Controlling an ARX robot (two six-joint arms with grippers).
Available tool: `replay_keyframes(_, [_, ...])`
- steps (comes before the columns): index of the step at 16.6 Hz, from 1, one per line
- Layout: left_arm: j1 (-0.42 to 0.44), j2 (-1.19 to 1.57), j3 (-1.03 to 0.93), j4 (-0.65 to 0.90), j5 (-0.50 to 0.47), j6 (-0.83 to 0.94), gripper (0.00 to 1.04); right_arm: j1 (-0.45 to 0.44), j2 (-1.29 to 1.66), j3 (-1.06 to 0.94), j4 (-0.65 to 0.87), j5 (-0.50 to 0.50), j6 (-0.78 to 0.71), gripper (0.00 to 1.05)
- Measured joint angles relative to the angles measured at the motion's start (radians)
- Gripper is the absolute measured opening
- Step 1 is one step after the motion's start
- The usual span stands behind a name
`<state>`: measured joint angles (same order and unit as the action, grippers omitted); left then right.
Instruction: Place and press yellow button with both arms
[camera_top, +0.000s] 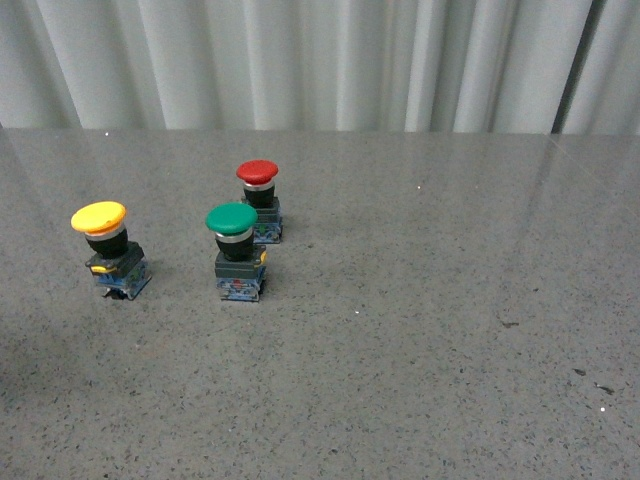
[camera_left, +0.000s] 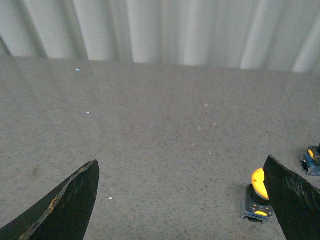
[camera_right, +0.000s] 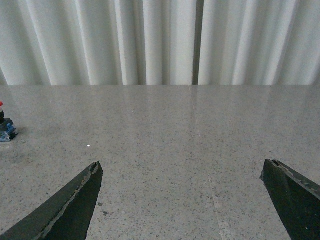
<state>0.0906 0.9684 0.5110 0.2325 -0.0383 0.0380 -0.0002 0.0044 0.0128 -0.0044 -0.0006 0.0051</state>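
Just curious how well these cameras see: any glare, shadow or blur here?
Front view: sharp, even light; the table shows pale glare near the curtain, and the yellow button casts only a soft shadow. Left wrist view: softer and grainier; a finger hides part of that button. Right wrist view: crisp, curtain reflected in the table.
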Motion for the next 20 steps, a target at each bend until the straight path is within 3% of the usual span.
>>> replay_keyframes(2, [-0.058,0.226,0.144,-0.048,0.053,0.0,0.98,0.0,0.0,0.0,0.0,0.0,0.0,0.98])
replay_keyframes(8, [-0.176,0.522,0.321,-0.115,0.032,0.022,0.98,0.0,0.0,0.0,0.0,0.0,0.0,0.98])
replay_keyframes(17, [-0.192,0.634,0.318,-0.089,0.046,0.031,0.98,0.0,0.0,0.0,0.0,0.0,0.0,0.98])
replay_keyframes(18, [-0.192,0.649,0.313,-0.084,0.051,0.036,0.94,0.0,0.0,0.0,0.0,0.0,0.0,0.98])
replay_keyframes(20, [-0.192,0.651,0.312,-0.077,0.057,0.041,0.74,0.0,0.0,0.0,0.0,0.0,0.0,0.98])
